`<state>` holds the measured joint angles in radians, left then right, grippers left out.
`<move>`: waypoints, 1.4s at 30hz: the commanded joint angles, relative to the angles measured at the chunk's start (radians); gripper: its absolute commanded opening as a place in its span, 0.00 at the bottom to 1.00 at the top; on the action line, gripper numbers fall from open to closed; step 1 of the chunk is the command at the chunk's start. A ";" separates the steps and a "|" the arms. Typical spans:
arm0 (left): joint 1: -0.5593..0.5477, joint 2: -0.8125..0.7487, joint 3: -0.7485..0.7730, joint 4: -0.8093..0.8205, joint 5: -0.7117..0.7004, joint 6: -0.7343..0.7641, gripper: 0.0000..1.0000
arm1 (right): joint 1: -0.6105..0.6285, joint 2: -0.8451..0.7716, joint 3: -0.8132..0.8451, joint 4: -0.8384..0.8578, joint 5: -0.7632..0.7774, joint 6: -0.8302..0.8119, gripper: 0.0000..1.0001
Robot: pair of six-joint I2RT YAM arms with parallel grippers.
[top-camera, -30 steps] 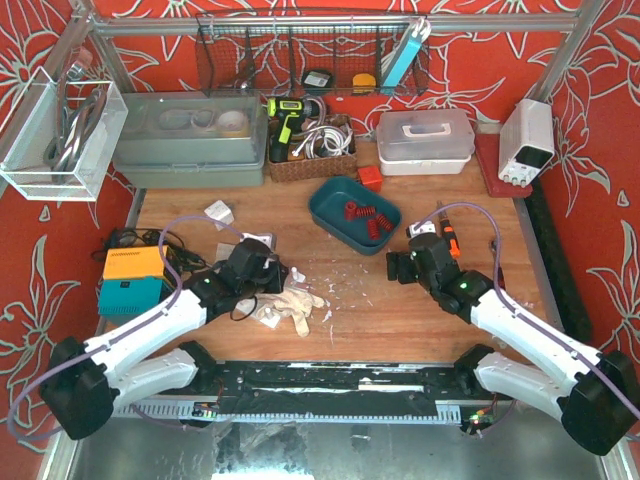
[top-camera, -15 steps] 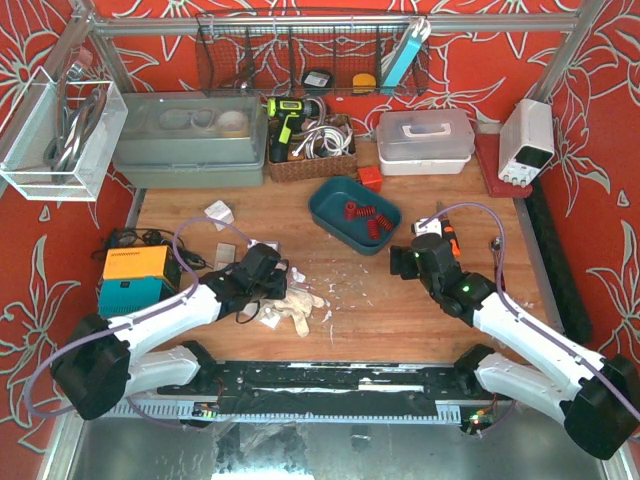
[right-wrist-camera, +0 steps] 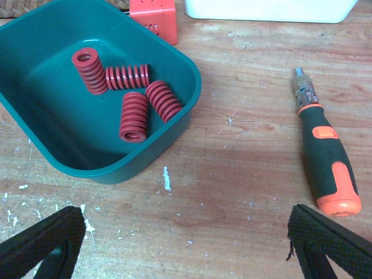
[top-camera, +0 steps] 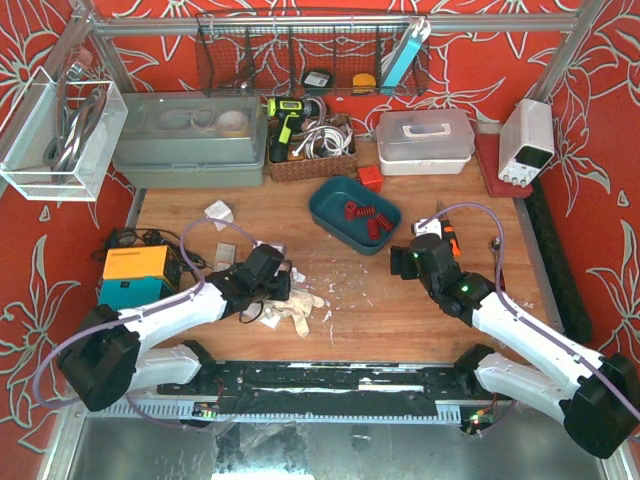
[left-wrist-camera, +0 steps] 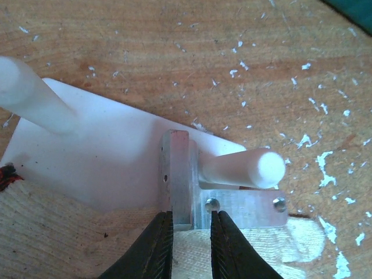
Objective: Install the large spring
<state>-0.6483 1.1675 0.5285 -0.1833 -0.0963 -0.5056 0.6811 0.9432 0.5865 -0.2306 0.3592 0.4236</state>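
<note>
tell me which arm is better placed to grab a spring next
Right. The open right gripper faces the teal tray holding four red springs, just ahead of it. The left gripper is down at the white peg fixture, fingers straddling its aluminium block.

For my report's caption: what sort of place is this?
Probably a workshop bench for robot assembly work: a cordless drill at the back, a bench power supply, and a screwdriver near a tray of red springs.
</note>
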 commanded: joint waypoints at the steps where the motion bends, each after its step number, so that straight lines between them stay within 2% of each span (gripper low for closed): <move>1: -0.006 0.028 -0.013 0.009 0.005 0.027 0.24 | 0.006 -0.013 -0.011 -0.001 0.031 -0.013 0.96; 8: -0.006 0.080 -0.007 0.010 -0.019 0.033 0.24 | 0.006 -0.016 -0.012 -0.002 0.035 -0.013 0.96; 12: -0.007 0.090 -0.001 0.010 -0.039 0.033 0.31 | 0.007 -0.014 -0.010 -0.004 0.038 -0.013 0.96; 20: -0.007 0.107 0.015 0.038 -0.069 0.048 0.31 | 0.007 -0.015 -0.006 -0.014 0.048 -0.013 0.96; 26: -0.007 0.116 0.017 0.063 -0.056 0.053 0.26 | 0.006 -0.015 -0.005 -0.017 0.058 -0.013 0.96; 38: -0.007 0.041 0.033 0.021 -0.076 0.058 0.02 | 0.007 -0.006 0.000 -0.023 0.062 -0.013 0.96; 42: -0.007 0.007 0.037 -0.008 -0.091 0.049 0.00 | 0.007 -0.006 -0.002 -0.025 0.066 -0.013 0.96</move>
<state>-0.6498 1.2163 0.5350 -0.1532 -0.1585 -0.4561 0.6815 0.9360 0.5865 -0.2348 0.3965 0.4126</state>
